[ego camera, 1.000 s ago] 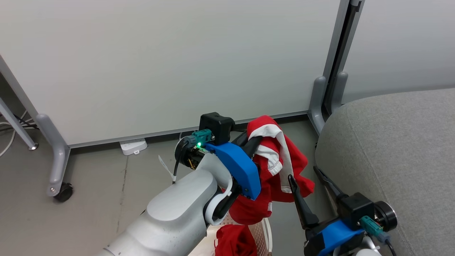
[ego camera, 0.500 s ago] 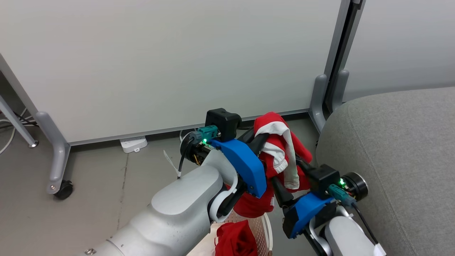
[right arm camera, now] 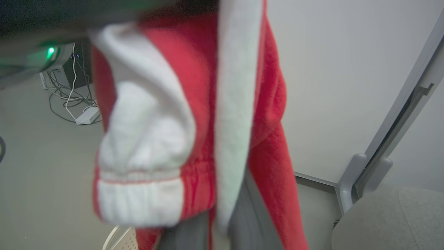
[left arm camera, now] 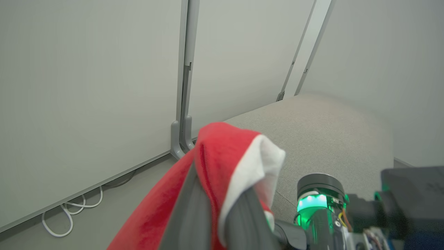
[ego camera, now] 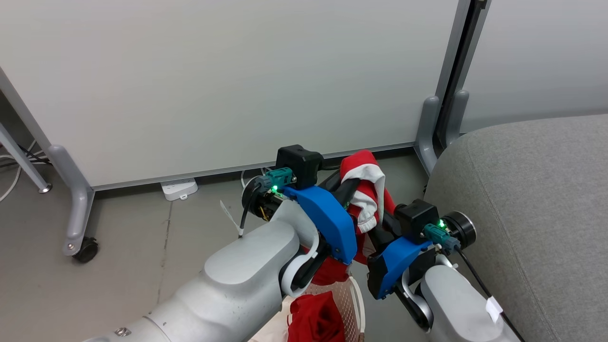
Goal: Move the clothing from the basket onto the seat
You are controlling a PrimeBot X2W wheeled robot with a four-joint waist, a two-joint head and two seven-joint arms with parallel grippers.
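Found the left gripper clamped shut on the clothing, a red garment with white bands, lifted at mid-frame of the head view above the basket at the bottom edge; saw another red piece lying inside that basket. Found the right gripper closed on the same hanging garment lower down, fabric pinched between its fingers; noted the seat at the right of the frame, near the garment.

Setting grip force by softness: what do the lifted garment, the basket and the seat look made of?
Garment: soft fleecy knit, it seems, matte red with a white ribbed cuff. Basket: cream plastic, judging by the perforated wall. Seat: grey woven upholstery, finely flecked, matte.
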